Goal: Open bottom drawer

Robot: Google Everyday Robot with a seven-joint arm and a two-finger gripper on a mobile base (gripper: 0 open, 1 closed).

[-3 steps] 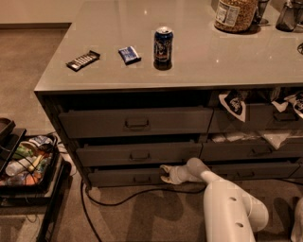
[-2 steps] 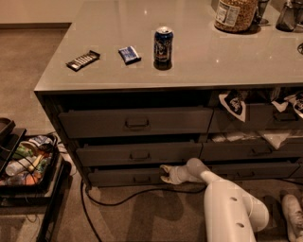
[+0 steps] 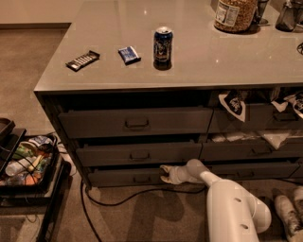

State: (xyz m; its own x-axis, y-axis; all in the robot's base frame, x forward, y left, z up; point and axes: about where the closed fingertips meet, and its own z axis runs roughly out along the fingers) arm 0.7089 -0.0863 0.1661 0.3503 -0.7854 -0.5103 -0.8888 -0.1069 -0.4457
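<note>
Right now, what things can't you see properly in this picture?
All in the camera view:
- Inside of the bottom drawer: hidden behind its own front and the drawer above.
- Whether the gripper, low at that drawer's front just right of the pull, touches it: lost in shadow.
- Top of the jar: cut off by the upper edge.

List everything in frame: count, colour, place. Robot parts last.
Counter: 1, grey, island top.
Can: 1, dark blue, counter centre.
Packet: 1, blue, left of can.
Snack bar: 1, dark, left of packet.
Jar: 1, labelled, counter back right.
Bottom drawer: 1, dark grey, lowest of left stack.
Upper drawers: 2, dark grey, above it.
Cloths: several, white, right stack.
Cable: 1, black, floor.
Cart: 1, black, far left.
Shoes: 2, white, floor lower right.
Arm: 1, white, lower right.
Gripper: 1, white, at bottom drawer's front, right of its pull.
</note>
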